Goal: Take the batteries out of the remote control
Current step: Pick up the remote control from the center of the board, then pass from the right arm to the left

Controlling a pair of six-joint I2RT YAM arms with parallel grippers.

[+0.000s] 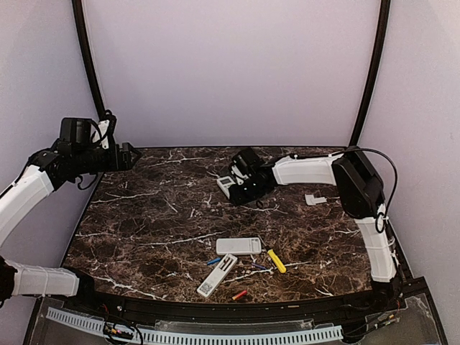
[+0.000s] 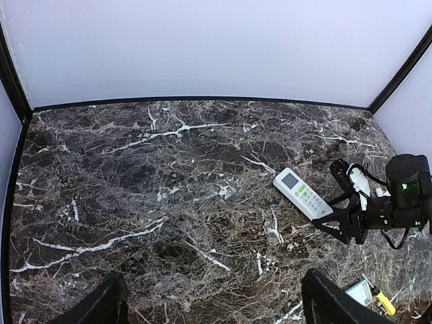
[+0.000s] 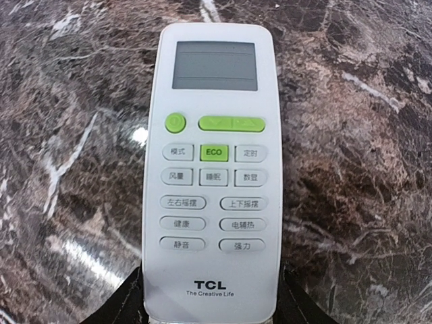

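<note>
My right gripper is shut on the bottom end of a white TCL remote, which faces buttons up at the back middle of the table; its black fingers flank the remote's sides. The same remote shows in the left wrist view, with the right gripper at its end. My left gripper is raised over the far left edge, open and empty; its fingertips stand wide apart. Loose batteries lie near the front: a blue one, another blue one and a red-orange one.
Two more white remotes lie at the front middle, one flat and one angled. A yellow-handled screwdriver lies beside them. A small white cover lies under the right arm. Walls stand at the back and sides.
</note>
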